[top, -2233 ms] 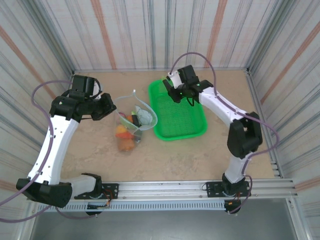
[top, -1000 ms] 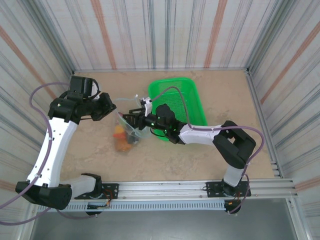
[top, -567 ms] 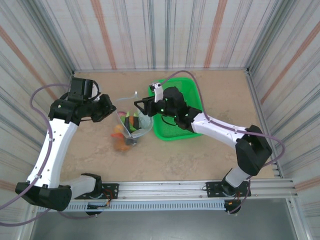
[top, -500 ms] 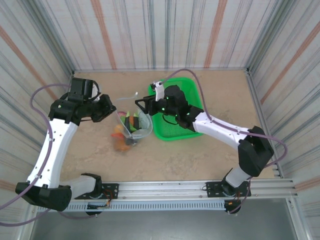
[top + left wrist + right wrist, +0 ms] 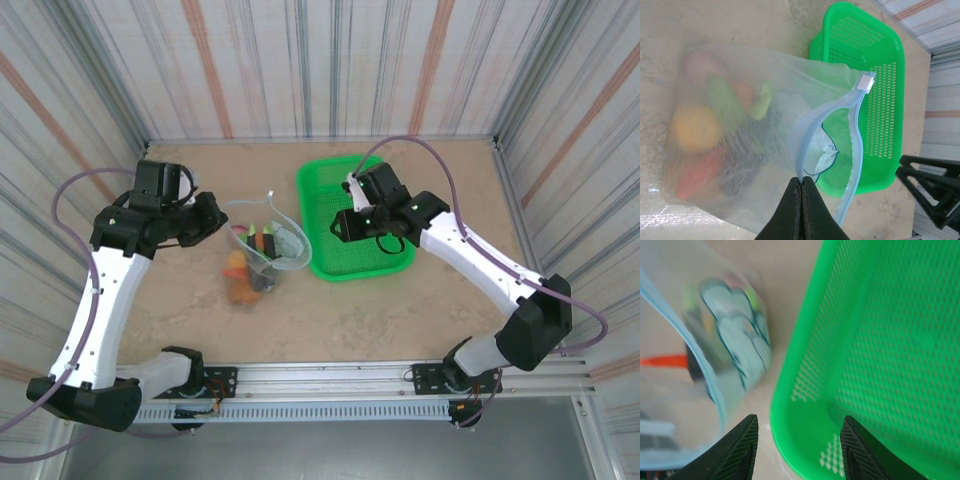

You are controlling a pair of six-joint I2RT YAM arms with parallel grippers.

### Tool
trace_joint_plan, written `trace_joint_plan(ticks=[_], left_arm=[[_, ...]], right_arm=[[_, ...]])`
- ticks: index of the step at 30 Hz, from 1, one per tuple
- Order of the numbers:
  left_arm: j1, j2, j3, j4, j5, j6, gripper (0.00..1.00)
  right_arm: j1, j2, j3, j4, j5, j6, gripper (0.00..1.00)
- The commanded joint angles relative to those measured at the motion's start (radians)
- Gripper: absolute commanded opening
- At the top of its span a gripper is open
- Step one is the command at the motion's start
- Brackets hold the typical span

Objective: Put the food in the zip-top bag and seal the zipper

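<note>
Top view first: the table (image 5: 400, 310) is as before, and the basket (image 5: 350, 272) sits right of centre, where it was half a second ago. The bag (image 5: 262, 250) is just left of the basket at mid-frame, standing slumped with its mouth up, about where it was.

The big change is my right arm. Half a second ago my right gripper (image 5: 340, 225) was at the bag's mouth; now it has swung back right and hangs over the basket's left half. On its wrist camera the fingers are spread with nothing between them, straddling the basket's (image 5: 880, 340) near corner at the bottom of the frame. The bag (image 5: 735, 335) shows blurred at the left.

My left gripper (image 5: 215, 215) has barely moved and is still at the bag's upper left edge. Its wrist view shows it (image 5: 801, 182) at bottom centre, fingers pressed together and pinching the bag's (image 5: 740, 115) lip.

The food is inside the bag. I see a yellow fruit (image 5: 695, 127) at left, a carrot (image 5: 697, 172) below it, and green and dark pieces beside them, blurred through the plastic.

The zipper (image 5: 856, 130) gapes in a loop, its slider (image 5: 866, 81) at the upper end against the basket (image 5: 880, 60).
</note>
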Motion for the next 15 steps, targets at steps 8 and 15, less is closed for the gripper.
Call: trace_joint_plan(ticks=[8, 15], left_arm=[[0.008, -0.036, 0.011, -0.039, -0.041, 0.053, 0.0], [0.001, -0.002, 0.041, -0.038, -0.027, 0.049, 0.0]], right_arm=[[0.131, -0.028, -0.049, -0.315, -0.073, -0.084, 0.39], [0.224, -0.102, -0.216, -0.27, -0.107, 0.001, 0.32]])
